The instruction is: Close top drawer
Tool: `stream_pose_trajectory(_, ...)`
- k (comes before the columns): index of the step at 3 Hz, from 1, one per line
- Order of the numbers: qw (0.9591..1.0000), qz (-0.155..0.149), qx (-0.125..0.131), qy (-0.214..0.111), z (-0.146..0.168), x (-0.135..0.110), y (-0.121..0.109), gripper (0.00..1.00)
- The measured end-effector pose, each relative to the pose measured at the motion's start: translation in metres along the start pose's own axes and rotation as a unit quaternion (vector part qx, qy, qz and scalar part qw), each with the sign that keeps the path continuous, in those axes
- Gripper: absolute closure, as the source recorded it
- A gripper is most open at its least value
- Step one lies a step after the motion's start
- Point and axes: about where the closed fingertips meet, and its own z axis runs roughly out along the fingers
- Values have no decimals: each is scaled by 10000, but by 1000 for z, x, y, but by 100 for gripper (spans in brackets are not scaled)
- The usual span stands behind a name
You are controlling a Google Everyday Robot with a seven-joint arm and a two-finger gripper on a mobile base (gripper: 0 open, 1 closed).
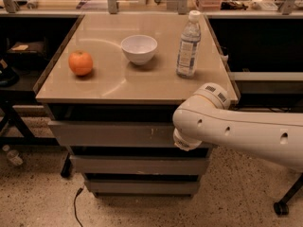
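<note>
The top drawer (113,134) is the tallest grey front under the tan table top (113,86). It has small pale scratches right of centre. It stands slightly out, with a dark gap between it and the table top. My white arm (246,136) reaches in from the right. Its rounded wrist end, where my gripper (182,141) sits, is against the right part of the drawer front. The wrist hides the gripper itself.
An orange (80,63), a white bowl (138,48) and a water bottle (189,44) stand on the table top. Two shallower grey drawer fronts (137,164) sit below. A cable (75,207) lies on the floor, and a caster (281,207) is at the right.
</note>
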Motion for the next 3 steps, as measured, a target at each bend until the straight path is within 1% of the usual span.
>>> stream_pose_trajectory(2,10000,0,0,0,0,0,0,13)
stream_pose_trajectory(3,10000,0,1,0,0,0,0,0)
